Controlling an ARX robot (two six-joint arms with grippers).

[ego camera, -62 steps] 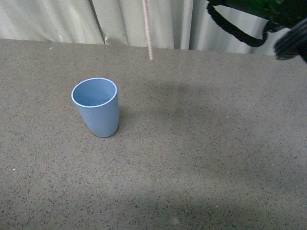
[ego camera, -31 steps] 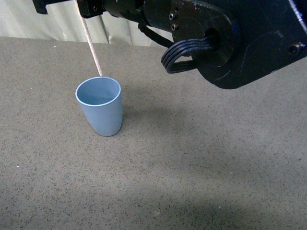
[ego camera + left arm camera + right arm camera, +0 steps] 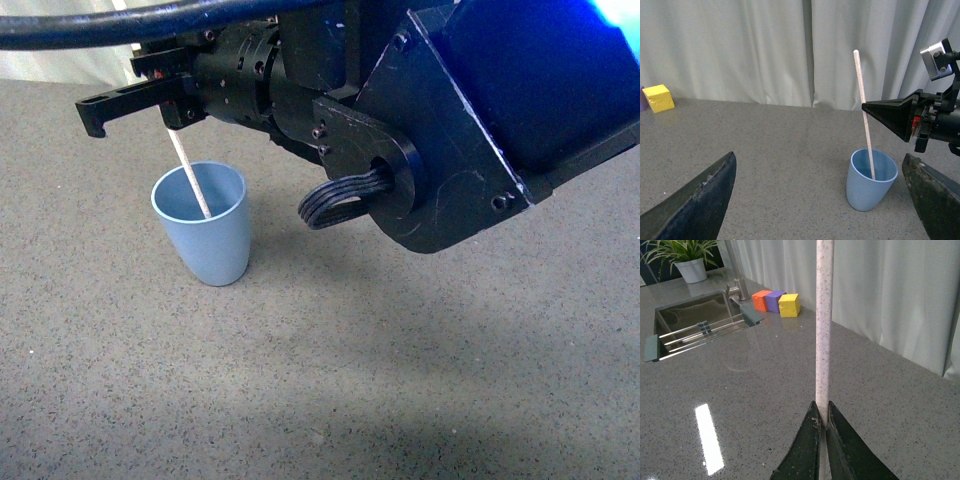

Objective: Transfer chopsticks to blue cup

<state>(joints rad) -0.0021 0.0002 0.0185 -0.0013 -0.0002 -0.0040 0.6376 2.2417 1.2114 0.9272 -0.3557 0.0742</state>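
Nearly there: your right tool (image 3: pixel 822 415) is clamped on the stick (image 3: pixel 188 172), pinching it partway up between closed fingers. The stick's lower end is already inside the cup (image 3: pixel 205 245). The cup stands upright on the desk (image 3: pixel 400 380), toward nine o'clock of the front view's centre. From the cup's mouth the stick leans up toward eleven o'clock, and its upper part rises past the tool. You cannot tell whether its tip touches the cup's floor, because the wall hides it. Your left tool (image 3: pixel 817 157) hangs with fingers spread wide, holding nothing, well apart from the cup.

So, by my reading, the carry and the aiming are done. What is left is the release: lower a touch if the tip is not down, open the right tool, and lift away clear of the stick's top. The stick is much taller than the cup, so expect it to tip against the rim. A light cup could rock.
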